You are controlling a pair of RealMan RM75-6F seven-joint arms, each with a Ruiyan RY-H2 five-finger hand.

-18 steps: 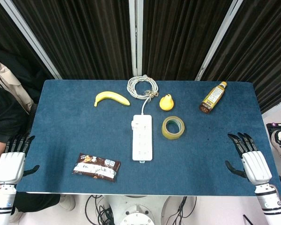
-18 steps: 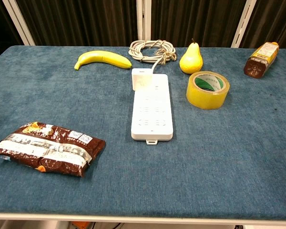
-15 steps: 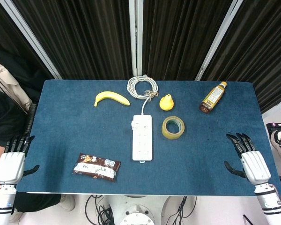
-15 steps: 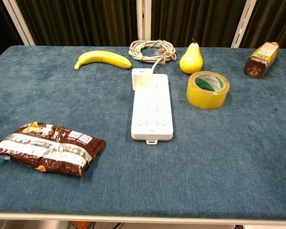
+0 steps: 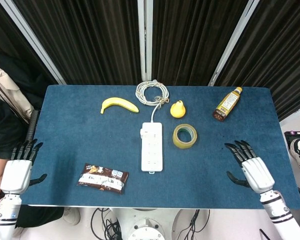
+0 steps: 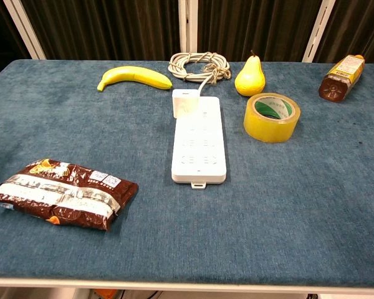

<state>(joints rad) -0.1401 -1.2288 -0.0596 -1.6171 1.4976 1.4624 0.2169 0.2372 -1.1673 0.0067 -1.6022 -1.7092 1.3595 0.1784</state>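
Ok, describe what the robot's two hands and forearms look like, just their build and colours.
Both match. The left hand and right hand each have a smooth white shell over the back, with slim black fingers and a black thumb. Each sits on a white wrist with dark ring bands and a small coloured marking. No loose cables show on them.

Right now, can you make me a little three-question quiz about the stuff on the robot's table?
1. True or false: the right hand holds the tape roll.
2. Which lies nearest the left hand? A pear, B snack packet, C bottle
3. What white thing lies between the snack packet and the tape roll?

Key:
1. False; both hands are open and hold nothing.
2. B
3. The power strip.
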